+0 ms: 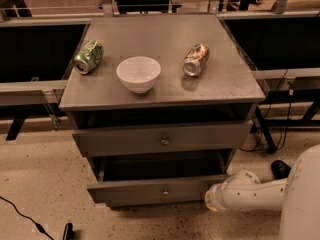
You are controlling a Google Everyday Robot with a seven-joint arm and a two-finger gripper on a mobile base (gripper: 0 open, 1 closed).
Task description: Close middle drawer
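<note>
The middle drawer (pixel 150 190) stood pulled out. The tool (pixel 212 202) sat at its front's right end, probably to push; how far open it was could not be told.

High camera faces cabinet (pixel 165 31) front; tool (pixel 212 200) lower right.

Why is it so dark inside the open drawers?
Camera view: light seems to come from above, so the top drawer shades the open box of the middle drawer; the bowl and tan can drop soft shadows toward us, and the can's end glints; the gripper sits low by the middle drawer's right end.
</note>
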